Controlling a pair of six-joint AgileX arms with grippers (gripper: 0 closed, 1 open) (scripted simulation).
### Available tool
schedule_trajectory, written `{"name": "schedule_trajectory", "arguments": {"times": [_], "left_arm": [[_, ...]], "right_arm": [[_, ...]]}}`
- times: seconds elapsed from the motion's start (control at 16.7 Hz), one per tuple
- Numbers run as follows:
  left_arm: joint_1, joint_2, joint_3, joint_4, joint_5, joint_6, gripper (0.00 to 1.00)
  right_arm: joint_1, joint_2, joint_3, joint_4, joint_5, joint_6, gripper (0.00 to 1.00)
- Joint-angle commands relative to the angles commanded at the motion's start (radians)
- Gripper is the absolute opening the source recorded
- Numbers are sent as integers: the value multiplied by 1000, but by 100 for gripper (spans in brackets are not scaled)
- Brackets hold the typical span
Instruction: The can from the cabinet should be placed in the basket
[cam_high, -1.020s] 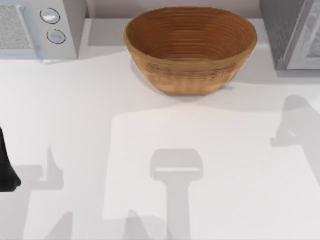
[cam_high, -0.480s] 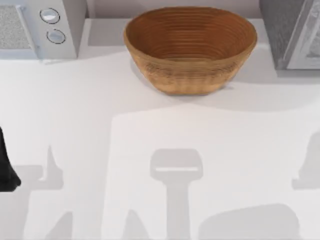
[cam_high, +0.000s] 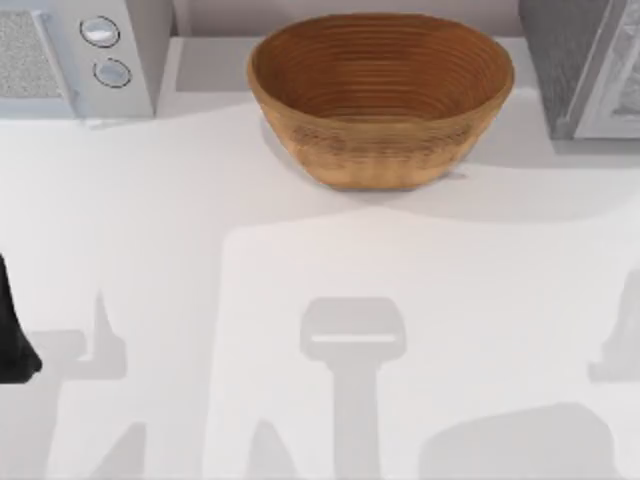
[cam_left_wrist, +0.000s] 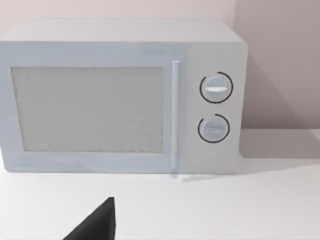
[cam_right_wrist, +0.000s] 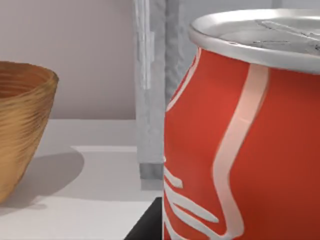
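The can (cam_right_wrist: 240, 135) is seen very close in the right wrist view, upright, apparently held at the right gripper, though the jaws' state cannot be told. The basket (cam_high: 380, 95) stands at the table's (cam_high: 200, 220) far middle, between the microwave (cam_left_wrist: 120, 95) and the cabinet (cam_high: 560, 60). The left arm (cam_high: 12, 335) is parked at the left edge.

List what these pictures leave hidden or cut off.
- Cabinet: cut by the top view's right edge; its inside cannot be seen.
- Can: cropped by the right wrist view's edges, lower band unseen; whether the right end effector grips it cannot be told.
- Left end effector: one dark tip at the left wrist view's edge.
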Motion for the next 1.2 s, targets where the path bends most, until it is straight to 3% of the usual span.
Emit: {"name": "schedule_trajectory", "arguments": {"times": [0.42, 1.2], "left_arm": [[0, 0, 0, 0, 0, 0, 100], [0, 0, 0, 0, 0, 0, 100]], "right_arm": [[116, 293, 240, 119, 111, 2, 0], [519, 1604, 1092, 526, 542, 14, 0]]}}
